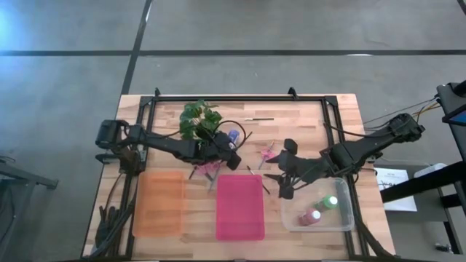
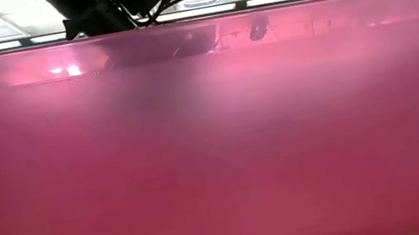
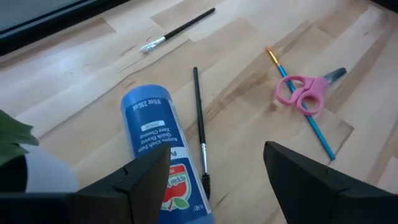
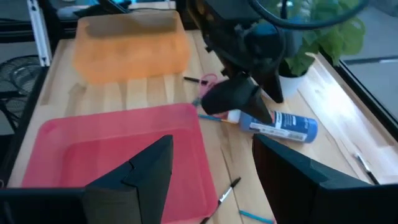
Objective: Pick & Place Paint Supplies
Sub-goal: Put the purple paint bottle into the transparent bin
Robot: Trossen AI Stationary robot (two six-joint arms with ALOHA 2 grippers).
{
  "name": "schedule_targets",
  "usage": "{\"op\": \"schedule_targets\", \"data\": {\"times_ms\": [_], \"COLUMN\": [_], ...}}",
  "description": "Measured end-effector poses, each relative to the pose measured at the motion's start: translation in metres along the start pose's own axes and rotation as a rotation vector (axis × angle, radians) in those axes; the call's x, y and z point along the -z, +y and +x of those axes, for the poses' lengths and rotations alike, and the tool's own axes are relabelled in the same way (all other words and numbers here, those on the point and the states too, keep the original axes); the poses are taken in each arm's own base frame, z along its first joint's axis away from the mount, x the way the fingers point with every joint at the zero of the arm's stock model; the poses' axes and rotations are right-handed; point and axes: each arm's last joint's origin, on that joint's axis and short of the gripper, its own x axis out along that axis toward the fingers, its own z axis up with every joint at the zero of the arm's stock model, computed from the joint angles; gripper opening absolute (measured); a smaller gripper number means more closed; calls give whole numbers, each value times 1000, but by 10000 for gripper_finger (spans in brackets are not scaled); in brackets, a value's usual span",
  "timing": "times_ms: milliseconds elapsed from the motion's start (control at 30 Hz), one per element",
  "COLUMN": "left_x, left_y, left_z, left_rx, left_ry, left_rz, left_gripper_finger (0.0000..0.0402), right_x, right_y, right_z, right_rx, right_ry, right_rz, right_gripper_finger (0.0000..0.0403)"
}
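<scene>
Blue-and-white paint bottle (image 3: 158, 155), cylindrical w/ printed label, lies flat on pale wood-grain worktop (image 3: 249, 37) beside thin dark brush (image 3: 200, 134). Left gripper (image 3: 217, 180) hovers just above, fingers apart, empty. Right gripper (image 4: 211, 171) just right of pink plastic tray (image 4: 93, 149), fingers spread, empty.

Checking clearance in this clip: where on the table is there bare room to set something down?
Bare wood lies along the far edge around the lone brush, right of the plant. The orange bin and pink bin look empty. Crowded: the middle strip, where the left gripper hovers by the blue bottle, scissors and brushes, with the right gripper beside the clear bin.
</scene>
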Motion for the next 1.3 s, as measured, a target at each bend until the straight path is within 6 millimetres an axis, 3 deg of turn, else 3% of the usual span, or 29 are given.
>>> {"op": "schedule_targets", "data": {"times_ms": [267, 433, 1100, 1300], "left_x": [11, 7, 4, 15], "left_y": [-3, -8, -3, -1], "left_z": [19, 29, 33, 47], "left_rx": [-13, -23, -147, -143], "left_ry": [46, 48, 161, 230], "left_rz": [-3, -9, 6, 2], "left_gripper_finger": [265, 265, 265, 265], "right_x": [-3, -3, -2, -1], "right_y": [4, 4, 6, 8], "right_z": [-1, -2, -3, -4], "right_rx": [-22, -22, -36, -43], "right_ry": [-33, -35, -32, -32], "right_rz": [-23, -26, -37, -44], "right_gripper_finger": [217, 217, 217, 217]}}
